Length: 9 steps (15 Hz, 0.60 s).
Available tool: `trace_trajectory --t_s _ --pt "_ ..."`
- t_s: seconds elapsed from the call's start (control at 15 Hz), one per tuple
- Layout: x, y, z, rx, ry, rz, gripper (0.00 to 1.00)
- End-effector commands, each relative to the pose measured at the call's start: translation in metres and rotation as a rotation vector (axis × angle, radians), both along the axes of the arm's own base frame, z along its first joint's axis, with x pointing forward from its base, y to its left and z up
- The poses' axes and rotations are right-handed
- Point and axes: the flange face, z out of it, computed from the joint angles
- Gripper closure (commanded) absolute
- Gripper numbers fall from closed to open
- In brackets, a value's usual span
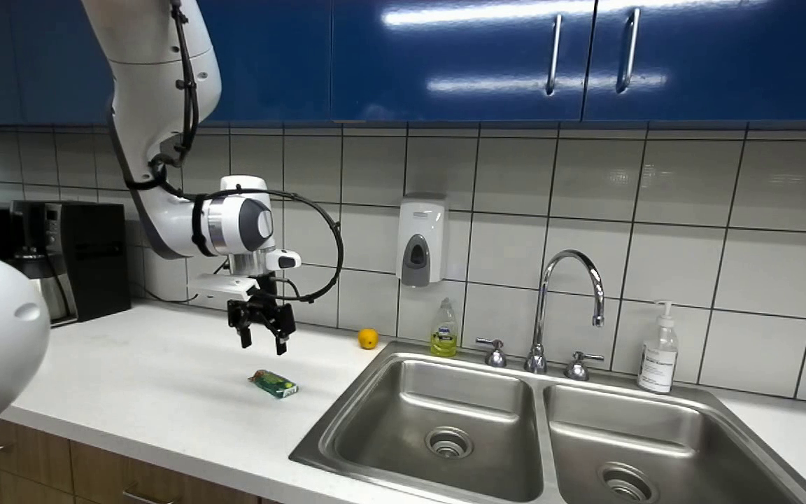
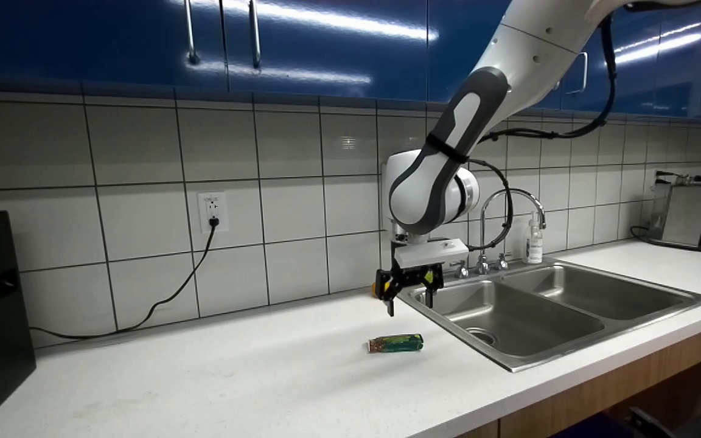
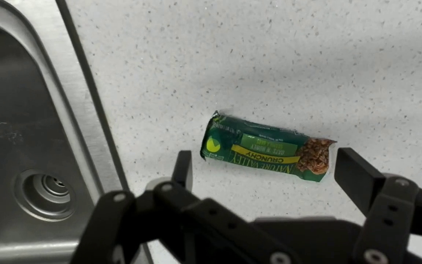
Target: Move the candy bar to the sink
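The candy bar, in a green wrapper with a brown printed end, lies flat on the white counter beside the sink, in both exterior views (image 1: 274,384) (image 2: 396,343) and the wrist view (image 3: 258,148). My gripper is open and empty above it, in both exterior views (image 1: 263,344) (image 2: 410,307). In the wrist view the fingers (image 3: 264,167) appear spread to either side of the bar's long ends, apart from it. The steel double-basin sink shows in both exterior views (image 1: 392,420) (image 2: 533,322); its rim (image 3: 82,110) and one drain show in the wrist view.
The chrome faucet (image 1: 540,315) rises behind the basins. A yellow object (image 1: 368,339) and a dish soap bottle (image 1: 444,332) stand near the wall. A pump bottle (image 1: 658,353) stands at the sink's back. A black appliance (image 1: 92,259) stands at the counter's far end.
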Motion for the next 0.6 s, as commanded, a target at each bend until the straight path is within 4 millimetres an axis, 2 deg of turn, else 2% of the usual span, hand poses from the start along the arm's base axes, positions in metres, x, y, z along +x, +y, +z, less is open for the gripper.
trace_trajectory --t_s 0.0,0.53 --pt "0.017 0.010 -0.011 -0.014 -0.011 -0.057 0.00" --pt "0.020 0.011 -0.038 -0.023 0.018 -0.149 0.00"
